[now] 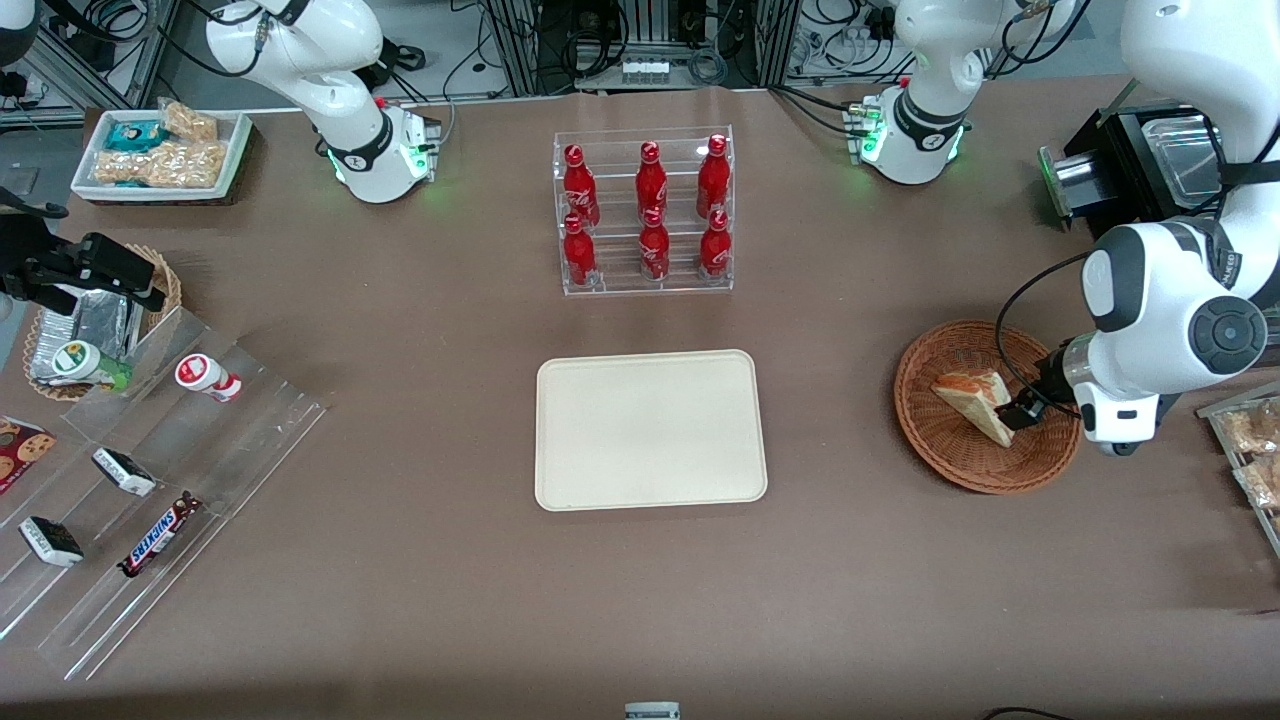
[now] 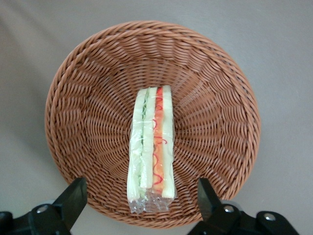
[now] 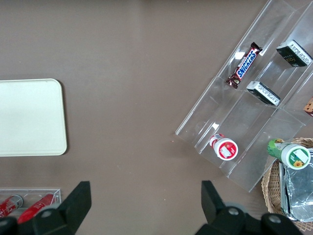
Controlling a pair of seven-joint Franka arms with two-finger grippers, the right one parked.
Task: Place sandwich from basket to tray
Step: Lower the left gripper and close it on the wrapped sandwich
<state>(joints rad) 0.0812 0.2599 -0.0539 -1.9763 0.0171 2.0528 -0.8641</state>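
Your gripper (image 2: 142, 205) hangs over the basket's (image 1: 940, 440) middle, fingers (image 2: 72, 198) spread wide, holding nothing. You see the sandwich (image 2: 150, 149) inside the basket; the tray (image 1: 650, 430) sits mid-table, well apart.

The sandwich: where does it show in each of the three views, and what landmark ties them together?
Front view: the sandwich lies in the basket, at the working arm's end; the gripper is above it.
Left wrist view: the sandwich stands on edge mid-basket, gripper open above.
Right wrist view: not in it.
Shared landmark: the basket.
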